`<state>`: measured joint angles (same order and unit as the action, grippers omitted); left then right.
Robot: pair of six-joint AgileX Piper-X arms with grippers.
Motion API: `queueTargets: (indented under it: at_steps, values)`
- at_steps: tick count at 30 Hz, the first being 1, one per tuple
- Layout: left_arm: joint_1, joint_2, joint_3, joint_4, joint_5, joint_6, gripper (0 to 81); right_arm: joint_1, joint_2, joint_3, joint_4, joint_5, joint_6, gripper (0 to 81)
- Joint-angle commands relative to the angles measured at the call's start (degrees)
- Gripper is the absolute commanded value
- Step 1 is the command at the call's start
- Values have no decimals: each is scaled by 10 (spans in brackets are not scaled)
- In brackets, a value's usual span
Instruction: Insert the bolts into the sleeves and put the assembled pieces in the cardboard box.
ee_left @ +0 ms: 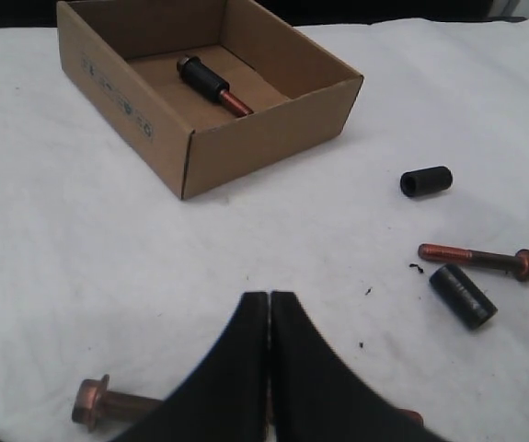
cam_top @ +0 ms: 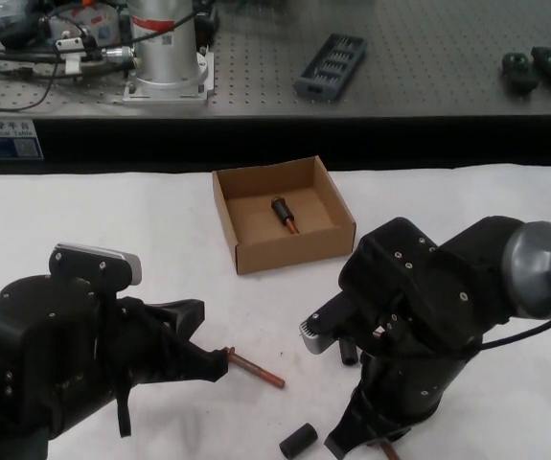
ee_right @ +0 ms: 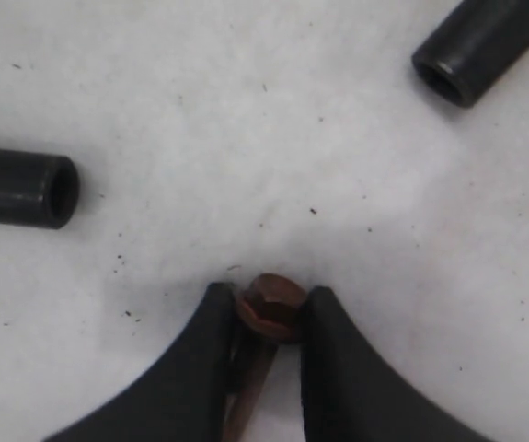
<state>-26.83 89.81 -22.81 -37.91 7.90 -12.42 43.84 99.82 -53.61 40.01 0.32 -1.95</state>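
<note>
- Left gripper (ee_left: 269,300): clenched, fingertips pressed together over a copper bolt (ee_left: 108,403). The bolt runs crosswise under the fingers, with the hex head out on one side and the tip out on the other.
- Right gripper (ee_right: 266,318): pointing down at the white cloth (ee_left: 80,276), clamped on the hex head of a second bolt (ee_right: 273,302). Its shank runs back between the fingers.
- Loose sleeve (cam_top: 299,441): black, lying on the cloth just beside the right gripper, on the side toward the left arm.
- Other sleeve (cam_top: 346,355): black, close against the right arm and partly hidden by it.
- Cardboard box (ee_left: 246,152): open-topped, ahead of the left gripper and well apart from both grippers.
- Assembled piece (ee_left: 211,85): a bolt seated in a sleeve, lying on the box floor.
</note>
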Motion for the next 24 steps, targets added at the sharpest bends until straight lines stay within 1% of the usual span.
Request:
queueTargets:
  at_steps: [1,17,24]
  values:
    - [-2,-6,-6,-8,3,4,7,-3,-12,11,32,26,-4,56]
    - [-2,-6,-6,-8,3,4,7,-3,-315,14,2,26,-7,56]
    - [-2,-6,-6,-8,3,4,7,-3,-421,15,-36,-29,-21,56]
